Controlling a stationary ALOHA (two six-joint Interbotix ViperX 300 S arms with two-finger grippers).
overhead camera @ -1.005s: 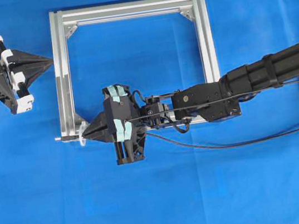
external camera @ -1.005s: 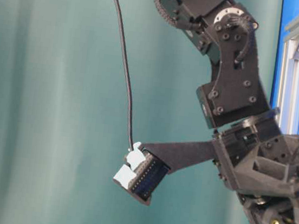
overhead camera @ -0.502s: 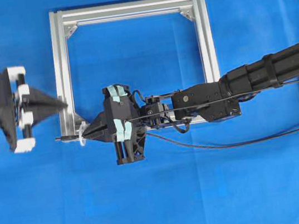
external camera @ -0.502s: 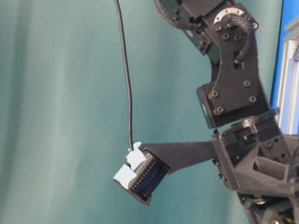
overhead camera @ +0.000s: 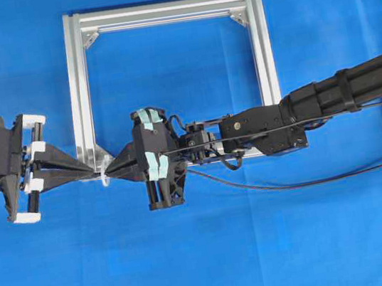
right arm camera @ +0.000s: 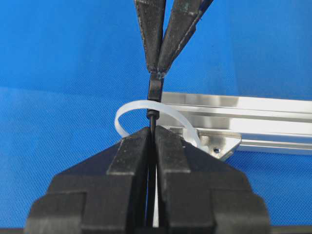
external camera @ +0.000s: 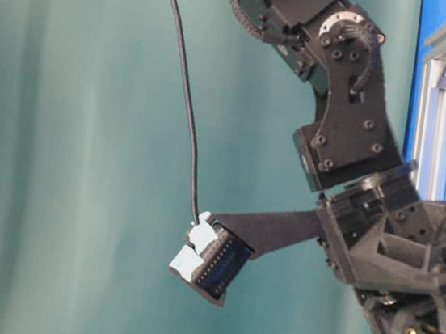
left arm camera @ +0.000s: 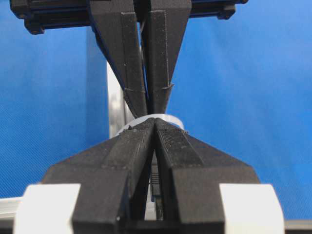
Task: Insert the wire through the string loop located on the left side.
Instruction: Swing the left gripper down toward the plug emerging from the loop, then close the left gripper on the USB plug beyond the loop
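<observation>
So we've got the right gripper (right arm camera: 153, 130) clamped on the wire (right arm camera: 153, 116), its tip poking through the string loop (right arm camera: 131, 108) at the frame (overhead camera: 80, 95) corner. Our left gripper (overhead camera: 94, 170) is pinched on the wire's tip.

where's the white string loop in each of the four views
Overhead: string loop at the aluminium frame's lower-left corner, between the two gripper tips.
Table-level: not in it.
Left wrist: a pale arc at centre, where the left gripper meets the opposing fingertips.
Right wrist: centre, arching over the wire ahead of the right gripper.
Shared landmark: the frame, in all four views.
</observation>
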